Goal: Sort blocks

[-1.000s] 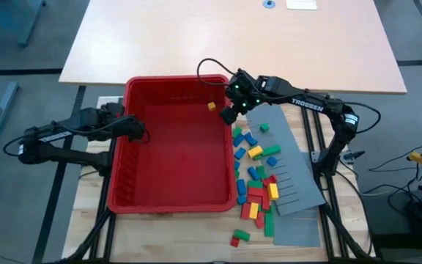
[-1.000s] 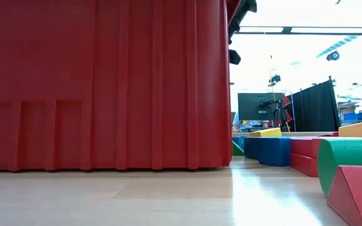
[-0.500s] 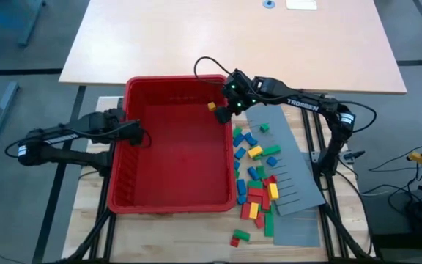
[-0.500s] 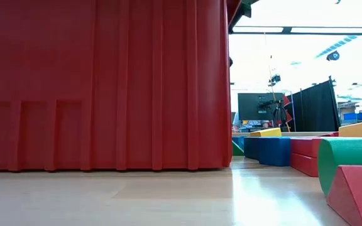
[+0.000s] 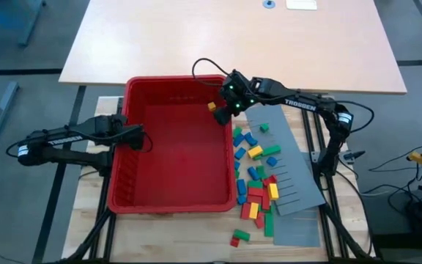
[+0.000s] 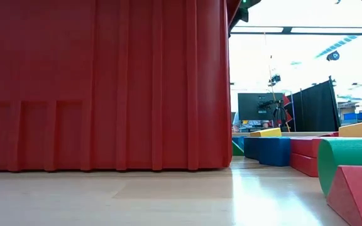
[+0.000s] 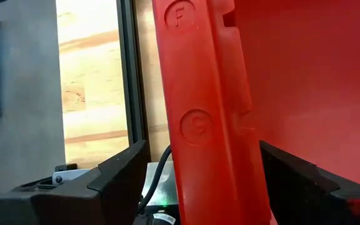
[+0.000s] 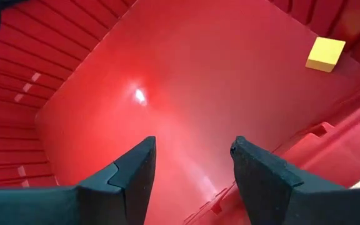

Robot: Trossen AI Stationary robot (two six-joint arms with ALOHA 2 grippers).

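The big red bin [image 5: 174, 169] stands left of centre. One yellow block [image 5: 212, 106] lies on its floor by the far right corner, also visible in the right wrist view [image 8: 325, 54]. Many red, green, blue and yellow blocks [image 5: 258, 183] lie right of the bin. My right gripper [image 5: 224, 110] hangs open over the bin's right rim, nothing between its fingers [image 8: 192, 156]. My left gripper [image 5: 139, 136] is open astride the bin's left wall [image 7: 205, 112], one finger outside, one inside. My left gripper straddles the rim of the bin's left wall [image 7: 195, 125], coming level from the table's left. A gap shows between the outer finger [image 7: 114, 178] and the wall. Whether the inner finger [image 7: 305, 184] touches the wall I cannot tell.
A grey slotted panel [image 5: 299, 183] lies under and beside the block pile at the right. A few blocks [image 5: 239, 236] lie near the front edge. A pale tabletop [image 5: 233, 37] spreads behind the bin. The right arm's cable [image 5: 205, 67] loops over the bin's far rim.
My right gripper has moved a little toward the table's left, from beside the bin's right rim to over it. My left gripper has shifted slightly toward the right and near edge along the bin's left wall. The bin and the yellow block have stayed put.
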